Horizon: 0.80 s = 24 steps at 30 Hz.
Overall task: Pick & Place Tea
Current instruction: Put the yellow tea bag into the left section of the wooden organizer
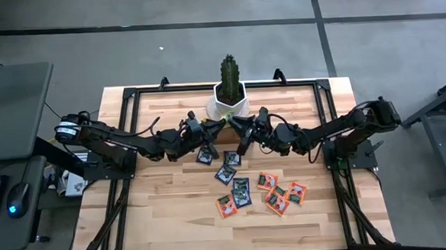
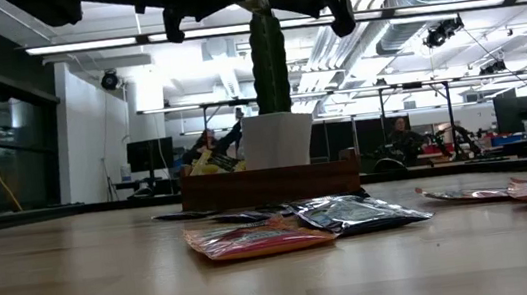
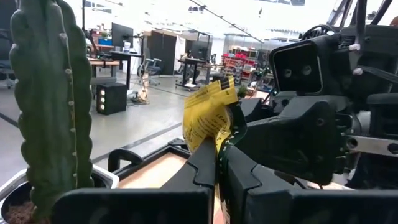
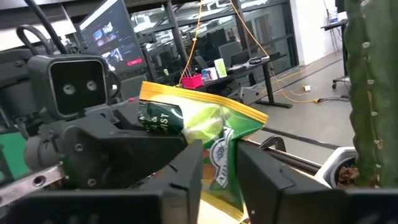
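Left gripper [image 3: 217, 163]: pressed together, pinching yellow-green sachet [image 3: 209, 115] at 12 o'clock above table. Right gripper [image 4: 219, 163]: spread around it. Light, floppy, slick foil; grip by an edge.

1. Potted cactus [image 1: 229, 82] stands at the table's [image 1: 167, 220] far centre, just behind both grippers, blocking passage there
2. Loose tea sachets [image 1: 245, 191] litter the centre and right-of-centre boards
3. The table's left side and near edge offer bare wood for passage
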Each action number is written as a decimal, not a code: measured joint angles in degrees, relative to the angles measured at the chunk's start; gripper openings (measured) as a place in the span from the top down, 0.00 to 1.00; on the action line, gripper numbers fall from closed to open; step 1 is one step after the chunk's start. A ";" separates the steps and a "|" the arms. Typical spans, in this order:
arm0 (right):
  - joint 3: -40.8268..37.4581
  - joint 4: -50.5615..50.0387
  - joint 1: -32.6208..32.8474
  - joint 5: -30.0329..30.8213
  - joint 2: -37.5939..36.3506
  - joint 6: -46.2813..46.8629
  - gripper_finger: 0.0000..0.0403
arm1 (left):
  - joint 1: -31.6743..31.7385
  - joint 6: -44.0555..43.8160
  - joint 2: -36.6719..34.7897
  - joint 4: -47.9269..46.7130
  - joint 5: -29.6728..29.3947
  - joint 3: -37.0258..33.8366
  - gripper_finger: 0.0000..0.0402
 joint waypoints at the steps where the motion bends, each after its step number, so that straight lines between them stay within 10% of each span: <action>1: 0.00 -0.27 0.02 -0.16 -0.22 0.00 0.75 | 0.00 0.00 0.00 -0.24 -0.02 0.00 1.00; 10: 0.01 -10.72 0.11 -0.57 -10.25 -4.37 0.55 | 0.56 0.47 -0.91 -7.50 0.82 -0.09 1.00; 24: 0.09 -51.89 0.22 -13.12 -32.37 6.30 0.53 | 16.27 -0.47 -15.09 -43.35 33.42 0.02 1.00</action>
